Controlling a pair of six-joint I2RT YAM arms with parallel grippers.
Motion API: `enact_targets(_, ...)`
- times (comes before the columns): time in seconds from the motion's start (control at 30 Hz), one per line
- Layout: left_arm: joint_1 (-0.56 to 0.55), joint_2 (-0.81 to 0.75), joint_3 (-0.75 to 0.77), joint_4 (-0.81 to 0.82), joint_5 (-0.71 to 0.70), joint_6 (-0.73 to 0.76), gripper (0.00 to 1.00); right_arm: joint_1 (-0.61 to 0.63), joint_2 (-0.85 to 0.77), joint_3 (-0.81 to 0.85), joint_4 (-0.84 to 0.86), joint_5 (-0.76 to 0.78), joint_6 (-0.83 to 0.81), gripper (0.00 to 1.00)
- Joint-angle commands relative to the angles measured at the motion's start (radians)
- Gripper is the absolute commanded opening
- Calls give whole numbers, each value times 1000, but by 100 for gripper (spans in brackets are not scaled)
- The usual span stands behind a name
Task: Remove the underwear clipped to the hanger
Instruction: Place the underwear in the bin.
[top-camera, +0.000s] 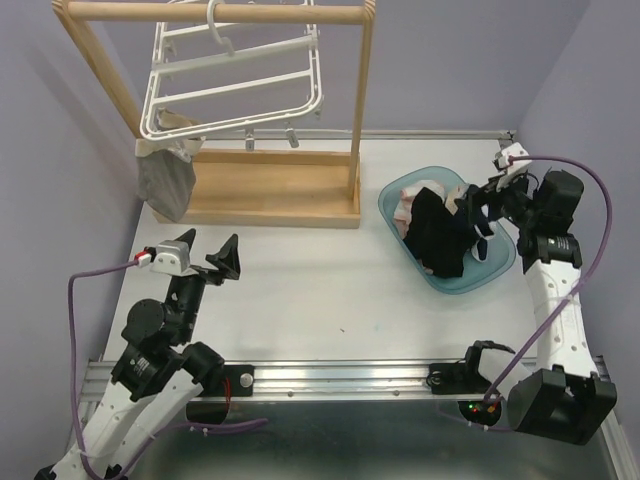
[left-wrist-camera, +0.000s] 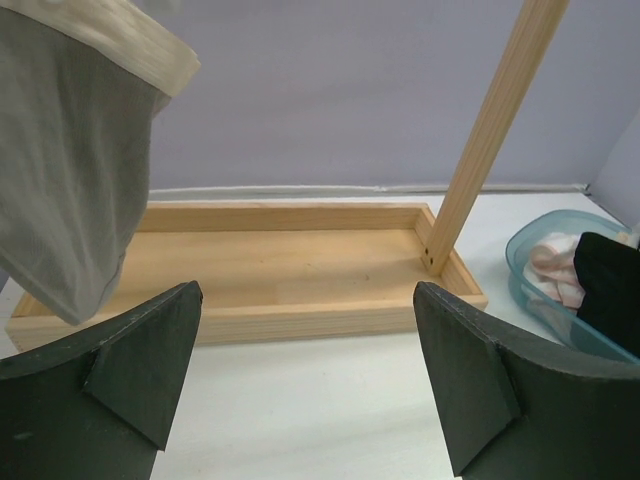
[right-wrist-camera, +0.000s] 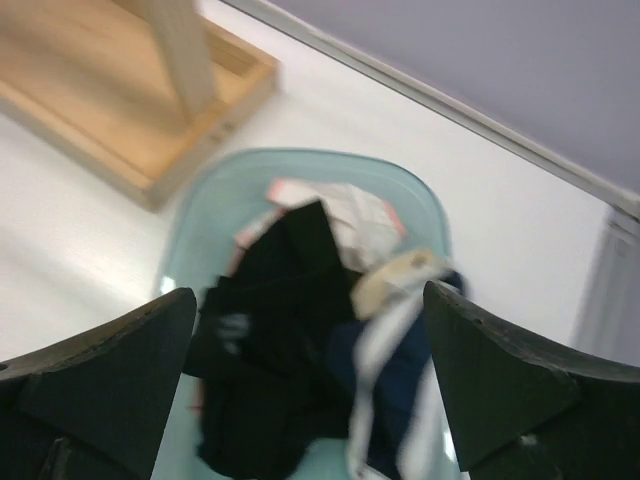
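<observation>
The white hanger (top-camera: 235, 85) hangs tilted from the wooden rail at the back left. One grey underwear with a cream band (top-camera: 165, 180) stays clipped at its lower left corner; the left wrist view shows this grey cloth (left-wrist-camera: 70, 170) hanging above the stand's base. My left gripper (top-camera: 208, 250) is open and empty over the table, in front of the stand and apart from the cloth. My right gripper (top-camera: 478, 212) hovers open over the blue basin (top-camera: 392, 200). Black underwear (right-wrist-camera: 270, 340), a navy piece with white trim (right-wrist-camera: 400, 380) and a pink-white piece (right-wrist-camera: 350, 220) lie in it, blurred.
The wooden stand's tray base (top-camera: 270, 195) and right post (top-camera: 358, 110) rise between the two arms' work areas. In the left wrist view the post (left-wrist-camera: 490, 140) is ahead on the right and the basin (left-wrist-camera: 545, 250) at the far right. Walls close in on both sides.
</observation>
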Motion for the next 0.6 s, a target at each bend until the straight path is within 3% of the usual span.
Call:
enact_targets(0.0, 11, -58, 26, 62, -43, 0, 99, -5, -47, -24, 21, -455, 171, 100)
enact_targets(0.1, 11, -72, 32, 82, -101, 13, 99, 21, 0, -38, 28, -739, 275, 100)
enact_targets(0.3, 12, 18, 89, 110, -195, 41, 98, 110, 24, -104, 27, -519, 230, 100)
enact_targets(0.47, 21, 97, 126, 127, -276, 38, 98, 147, 36, -96, 27, -465, 245, 100)
enact_targets(0.57, 87, 152, 130, 133, -264, 12, 99, 152, 25, -101, 27, -456, 237, 100)
